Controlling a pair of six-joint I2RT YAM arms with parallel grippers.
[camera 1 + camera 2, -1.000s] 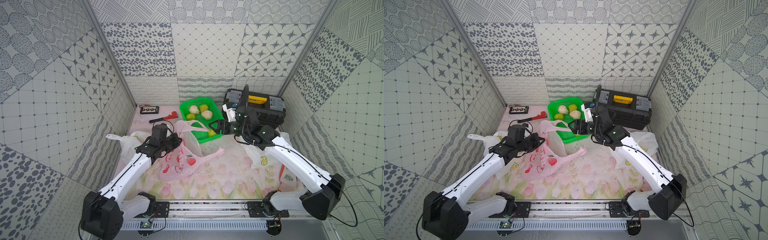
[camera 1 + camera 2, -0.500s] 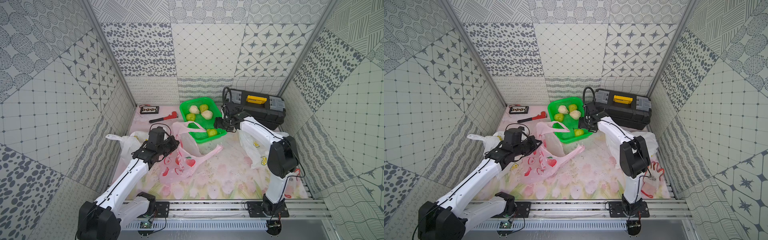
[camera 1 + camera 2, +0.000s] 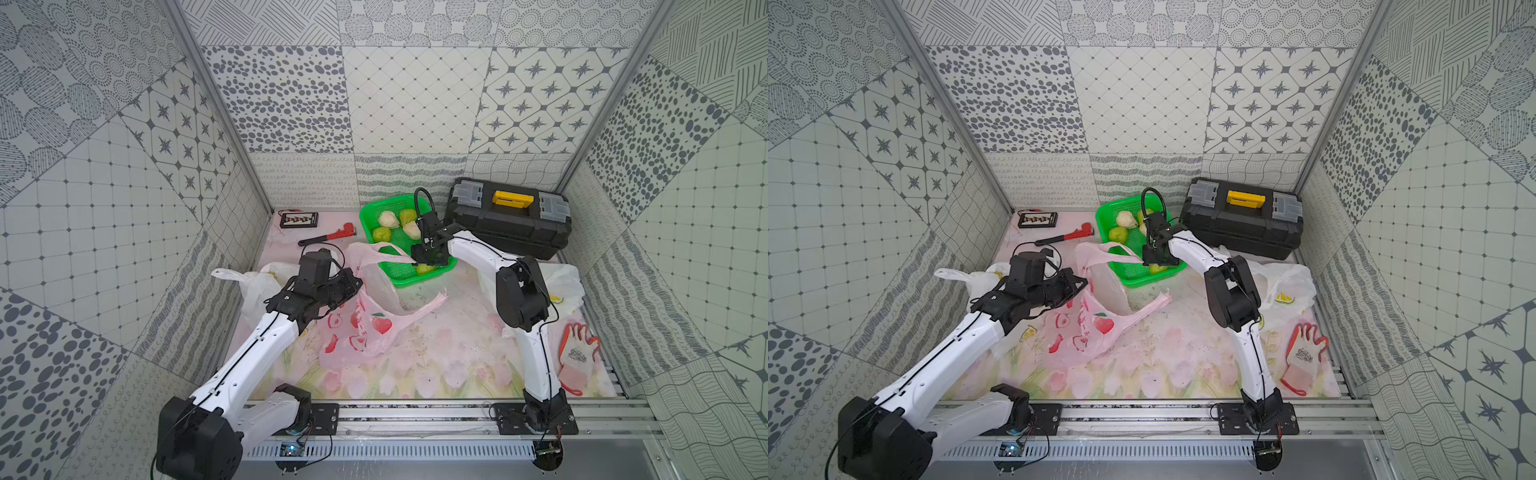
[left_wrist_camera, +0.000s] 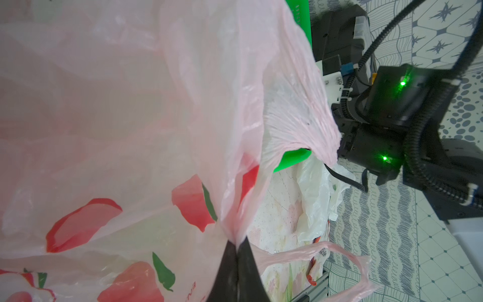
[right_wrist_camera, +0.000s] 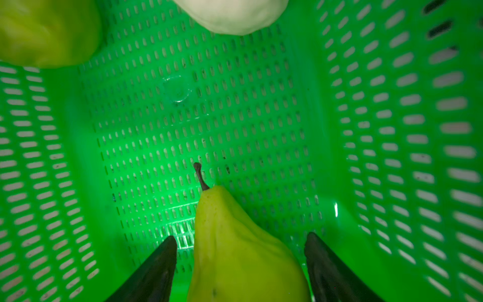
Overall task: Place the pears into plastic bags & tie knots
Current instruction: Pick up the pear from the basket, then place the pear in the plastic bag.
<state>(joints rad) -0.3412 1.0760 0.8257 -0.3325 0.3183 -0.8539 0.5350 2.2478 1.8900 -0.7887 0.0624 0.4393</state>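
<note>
You are looking into a robot test cell, not a home or a shop. Patterned grey-and-white panels (image 3: 415,104) are boxing in a small floor, with metal posts (image 3: 217,104) running up the corners. A left arm (image 3: 253,353) and a right arm (image 3: 536,357) are standing on a rail (image 3: 415,417) at the front. A floral mat (image 3: 449,357) is carrying mixed props: toolbox (image 3: 509,226), wrench (image 3: 328,235), glove (image 3: 575,359), basket (image 3: 405,281).

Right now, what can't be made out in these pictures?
- Right wrist view: the right hand straddles the pear, whose base the frame edge cuts off.
- Top views: that hand's own body hides its fingertips and most of the pear.
- Left wrist view: pink bag film hides any contents.
</note>
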